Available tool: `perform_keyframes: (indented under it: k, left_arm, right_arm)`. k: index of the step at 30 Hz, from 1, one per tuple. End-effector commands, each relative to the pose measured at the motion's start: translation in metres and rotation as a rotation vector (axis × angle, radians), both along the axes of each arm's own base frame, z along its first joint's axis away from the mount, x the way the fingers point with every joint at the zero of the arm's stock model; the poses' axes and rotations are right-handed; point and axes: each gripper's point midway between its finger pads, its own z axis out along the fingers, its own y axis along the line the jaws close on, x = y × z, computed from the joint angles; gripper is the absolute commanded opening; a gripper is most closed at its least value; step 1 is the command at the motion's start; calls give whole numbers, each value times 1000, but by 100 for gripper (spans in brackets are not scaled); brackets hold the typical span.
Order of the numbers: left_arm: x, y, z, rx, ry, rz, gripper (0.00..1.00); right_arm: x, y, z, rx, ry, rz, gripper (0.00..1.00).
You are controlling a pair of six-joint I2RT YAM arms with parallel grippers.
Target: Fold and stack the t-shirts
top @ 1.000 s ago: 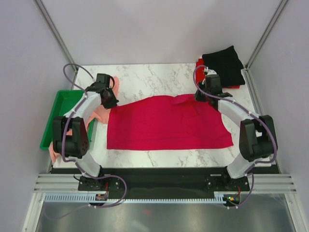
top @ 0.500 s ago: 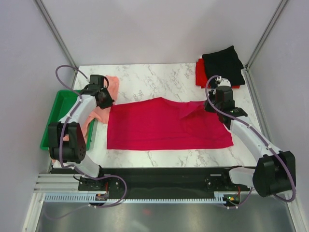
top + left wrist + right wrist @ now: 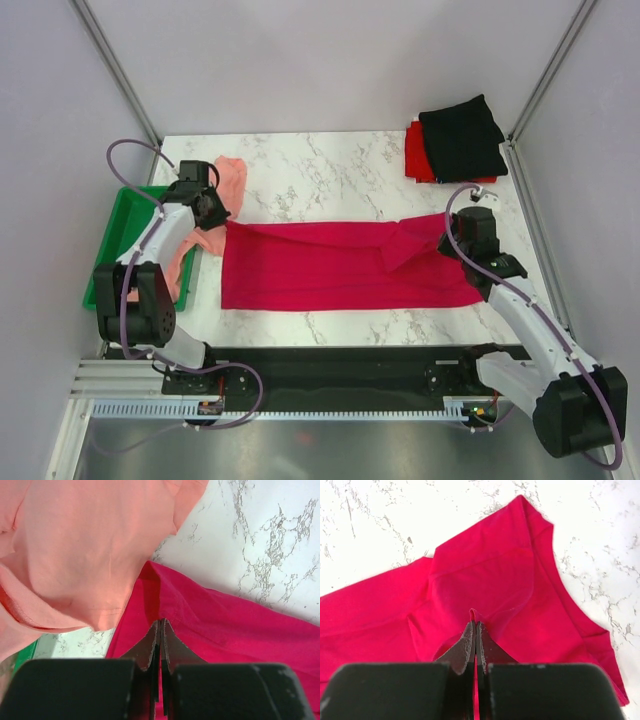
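Observation:
The crimson t-shirt lies as a wide band across the middle of the table. My left gripper is shut on its far left corner, with cloth between the fingertips in the left wrist view. My right gripper is shut on a bunched fold at its right end. The salmon-pink t-shirt lies crumpled at the far left, partly under my left arm, and fills the upper left of the left wrist view. The black t-shirt lies folded on the bright red t-shirt at the far right corner.
A green plastic tray stands at the table's left edge, with salmon cloth hanging over its rim. Bare marble shows behind the crimson shirt. Slanted frame posts stand at both far corners.
The right gripper has drawn the crimson shirt's far edge toward the near side, so the shirt is now a narrower band. The right gripper moved near and right; the left shifted slightly left.

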Motion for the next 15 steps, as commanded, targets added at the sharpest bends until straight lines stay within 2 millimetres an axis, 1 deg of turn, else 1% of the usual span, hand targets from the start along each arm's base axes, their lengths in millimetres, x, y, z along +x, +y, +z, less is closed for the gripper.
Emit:
perform_keyframes:
  k: [1,8,10,11,13,14,15]
  left_arm:
    - [10,11,10,59,-53,-13,2]
    - [1,7,4,35,-36,-16,2]
    - [-5,4,3,14,-36,-13,2]
    - [-7,4,2,9,-33,-3,2]
    - [-12,4,-1,0,-29,17,2]
    - [-13,4,-2,2,-26,20,2]
    - [-14,6,-3,5,-25,28,2]
  right_arm:
    - [-3,-9,1,19,-20,-72,0]
    - [-16,-23,-14,2,17,-137,0]
    - [-19,-26,-12,17,2,-153,0]
    - [-22,-27,-17,24,10,-161,0]
    - [-25,-28,-14,41,-9,-174,0]
    - [-28,-29,-18,44,-4,-179,0]
    - [-30,-29,-14,55,-20,-188,0]
